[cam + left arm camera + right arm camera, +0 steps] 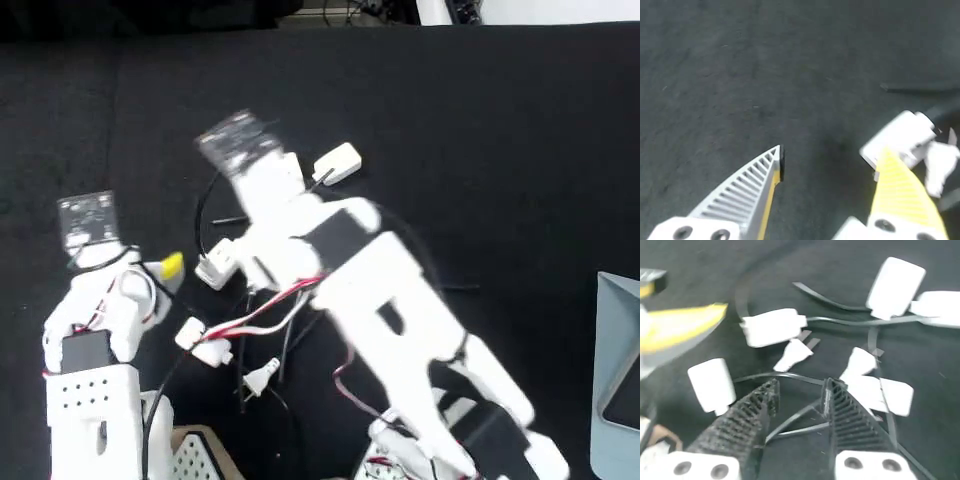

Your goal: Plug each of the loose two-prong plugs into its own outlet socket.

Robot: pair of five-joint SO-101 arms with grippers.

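Several white outlet blocks and loose two-prong plugs lie tangled in black cables mid-table. In the right wrist view, my right gripper point(802, 387) hovers open over a black cable, holding nothing. Just beyond its black fingertips lie two plugs point(795, 354) point(860, 360) and outlet blocks point(772, 326) point(712, 382) point(895, 280). My left gripper point(832, 152) is open and empty above bare cloth, with an outlet block point(900, 137) and a plug point(940, 165) behind its yellow finger point(897, 185). From above, an outlet block point(217, 263) and a plug point(262, 377) show beside the right arm point(340, 260).
Black cloth covers the table point(500, 150). Another outlet block point(338, 162) lies farther back. A pale blue tray point(618, 380) stands at the right edge. Red and white wires point(260, 312) run from the right arm across the cable tangle. The left arm's yellow finger point(680, 330) shows in the right wrist view.
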